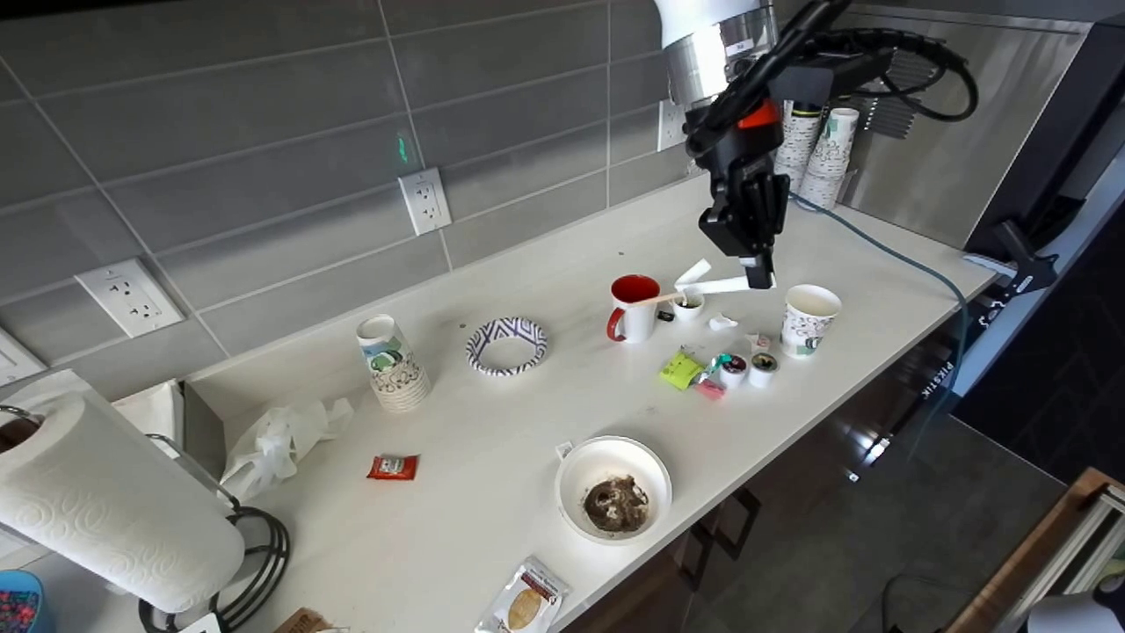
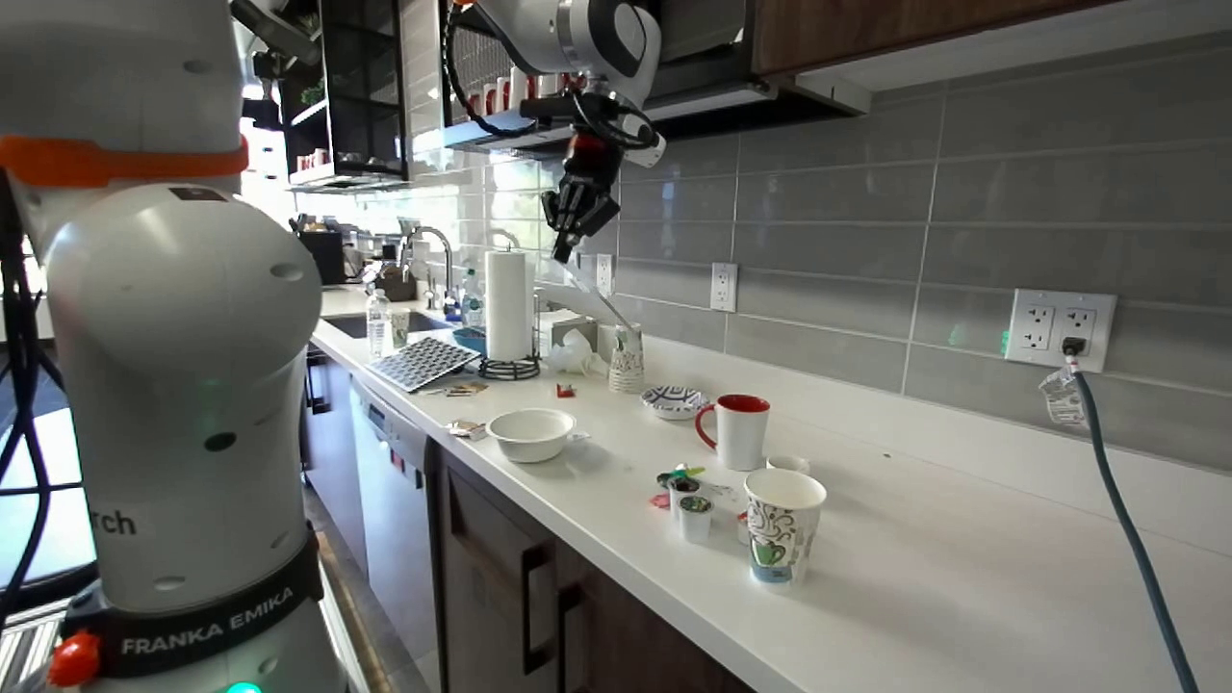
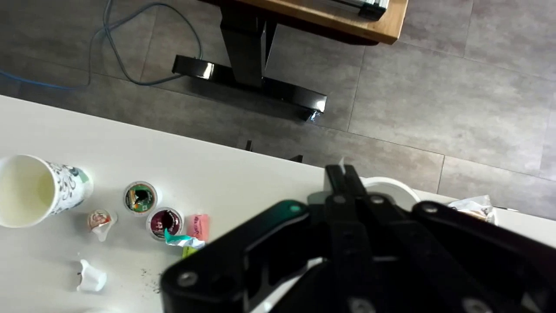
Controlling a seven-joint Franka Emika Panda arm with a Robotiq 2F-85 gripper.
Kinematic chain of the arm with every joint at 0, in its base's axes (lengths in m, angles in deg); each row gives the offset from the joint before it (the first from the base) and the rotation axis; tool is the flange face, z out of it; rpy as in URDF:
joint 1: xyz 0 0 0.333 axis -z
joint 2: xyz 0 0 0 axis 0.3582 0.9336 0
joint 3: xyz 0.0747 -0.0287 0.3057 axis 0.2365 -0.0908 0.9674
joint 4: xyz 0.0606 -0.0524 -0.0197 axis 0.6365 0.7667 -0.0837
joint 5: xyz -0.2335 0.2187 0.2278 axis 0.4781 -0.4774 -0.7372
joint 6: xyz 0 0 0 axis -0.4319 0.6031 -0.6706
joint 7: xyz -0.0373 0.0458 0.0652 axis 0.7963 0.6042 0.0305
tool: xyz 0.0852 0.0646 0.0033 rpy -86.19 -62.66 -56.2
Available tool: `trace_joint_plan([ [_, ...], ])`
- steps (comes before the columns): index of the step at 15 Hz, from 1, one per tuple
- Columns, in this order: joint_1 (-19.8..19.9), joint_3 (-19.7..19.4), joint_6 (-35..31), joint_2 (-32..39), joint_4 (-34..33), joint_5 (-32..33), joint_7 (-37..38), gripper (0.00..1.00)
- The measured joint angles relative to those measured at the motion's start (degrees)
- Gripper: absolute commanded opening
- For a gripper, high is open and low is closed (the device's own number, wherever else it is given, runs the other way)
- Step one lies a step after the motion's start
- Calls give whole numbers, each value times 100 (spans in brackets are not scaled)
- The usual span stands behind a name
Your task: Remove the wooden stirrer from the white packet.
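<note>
Has, in an exterior view, a towel roll [image 1: 123, 510] at the far left of the table [image 1: 475, 431], then a crumpled white bag [image 1: 279, 440], a red sachet [image 1: 393, 467] and a stack of cups [image 1: 402, 385]. Shows a patterned bowl [image 1: 479, 349] next and, nearer the front edge, a white bowl [image 1: 573, 475] with brown stuff [image 1: 617, 505] inside. Includes a red-lined mug [image 1: 638, 323] further right, standing upright. Holds the stirrer [image 1: 657, 300] in the air, well above the table, jutting from the left end of the packet [image 1: 716, 286] and slanting down. Cannot tell the length hidden inside the packet. Clamps the packet's right end between fingers [image 1: 758, 274] pressed right together. Ends with two pods [image 1: 763, 369] near the front edge and a paper cup [image 1: 805, 332] just beyond them to the right.
</note>
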Motion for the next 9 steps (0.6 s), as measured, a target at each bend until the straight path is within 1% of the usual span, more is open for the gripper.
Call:
trace_joint_plan([
  [2, -2, -2, -24, 17, -11, -125, -326, 0],
  [4, 17, -4, 227, 13, -23, -20, 164, 0],
  [5, 28, -11, 326, 12, -24, -16, 260, 0],
  [6, 30, -24, 310, 18, -22, -92, 130, 0],
  [8, 7, -17, 89, 56, -37, -197, -403, 0],
  [9, 1, -9, 78, 85, -53, -176, -457, 0],
])
